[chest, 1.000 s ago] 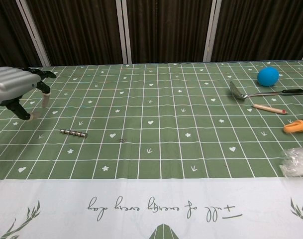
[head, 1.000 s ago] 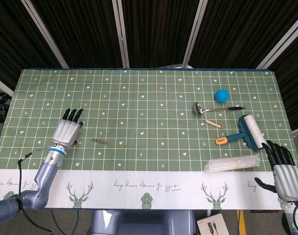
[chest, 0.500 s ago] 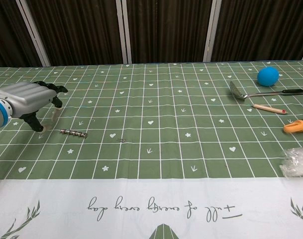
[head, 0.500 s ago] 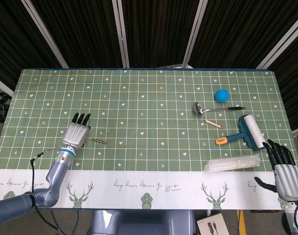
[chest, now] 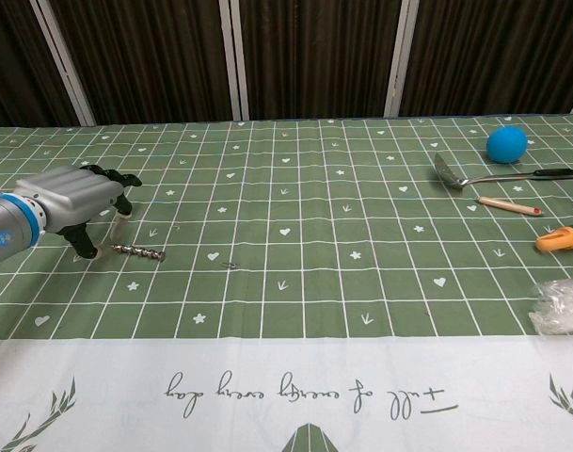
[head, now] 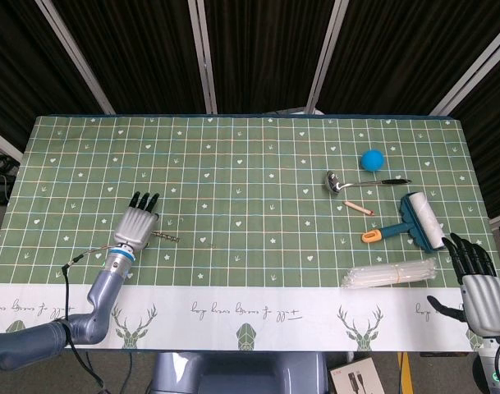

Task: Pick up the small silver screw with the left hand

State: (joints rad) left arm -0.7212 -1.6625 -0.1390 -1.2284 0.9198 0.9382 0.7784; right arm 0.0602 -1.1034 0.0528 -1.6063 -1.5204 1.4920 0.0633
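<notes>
My left hand (chest: 74, 198) is empty, fingers spread, low over the table (head: 258, 156); small silver screw (chest: 230, 266) lies on the cloth to its right, past the larger threaded metal bit (chest: 140, 251), long axis roughly sideways; tiny, shiny, thin; right hand (head: 478, 289) far off.

Green grid-patterned tablecloth (head: 258, 164) with a white printed border along the near edge. Far right: blue ball (head: 373, 159). Just nearer: metal ladle (head: 360, 184) with a dark handle, lying flat, bowl to the left. Beside it, nearer: a short pencil (head: 357, 207). Right: teal lint roller (head: 414, 222) with a white roll and orange handle tip. Near right: bundle of clear plastic strips (head: 391, 273), lying across the border edge. Left: a long twisted drill bit (head: 166, 236), lying flat.
</notes>
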